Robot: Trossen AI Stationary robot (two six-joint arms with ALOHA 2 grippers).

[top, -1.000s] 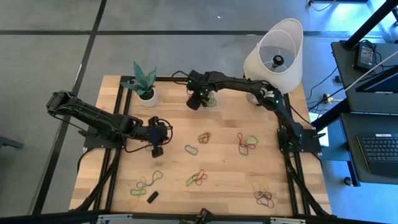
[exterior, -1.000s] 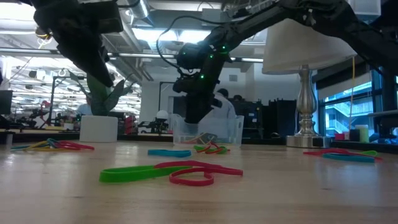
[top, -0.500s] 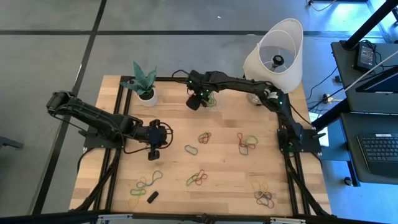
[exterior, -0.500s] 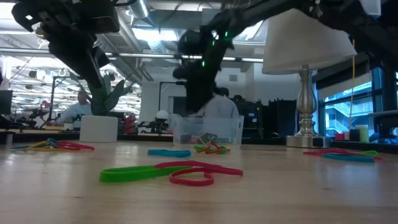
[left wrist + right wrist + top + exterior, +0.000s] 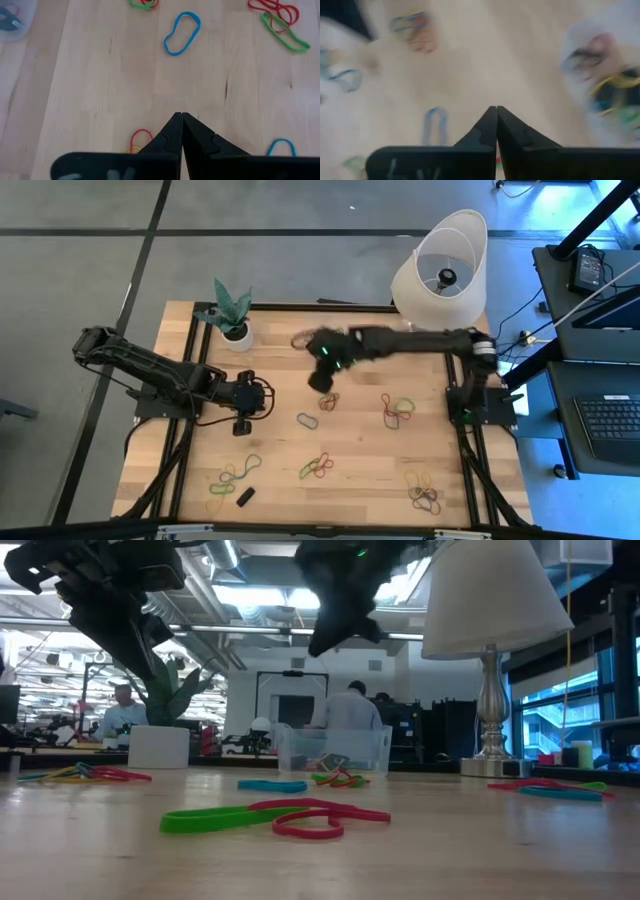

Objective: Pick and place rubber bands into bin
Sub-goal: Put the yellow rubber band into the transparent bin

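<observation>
Rubber bands (image 5: pixel 319 467): thin elastic loops lying flat on the wooden table (image 5: pixel 360 440) in several small clusters. In the high view a red and green tangle sits near the front centre, a yellow and green group (image 5: pixel 232 476) toward the front left, a dark and orange group (image 5: pixel 425 492) at the front right, a red and green group (image 5: pixel 396 408) right of centre.
Single blue band (image 5: pixel 182 32): a lone closed loop, slightly pinched at the middle, apart from the clusters; the left wrist view shows it ahead of the left fingers.
Low view: a long green band touching a red one (image 5: pixel 275 816) lies nearest the camera.
Bin (image 5: pixel 334 750): small clear low-walled tub toward the back of the table, near the lamp (image 5: pixel 442 268); a few coloured bands show through its wall, colours hard to sort.
Right gripper (image 5: pixel 496 111): fingers pressed together, nothing between them; raised above the table, in front of the bin and over the table's middle. Heavily blurred in the high view, so exact position is uncertain.
Left gripper (image 5: pixel 181 117): fingers together and empty, above bare wood on the left side of the table.
Plant pot (image 5: pixel 237 334): white, back left corner.
Black block (image 5: pixel 245 496): front left, beside the yellow and green group.
</observation>
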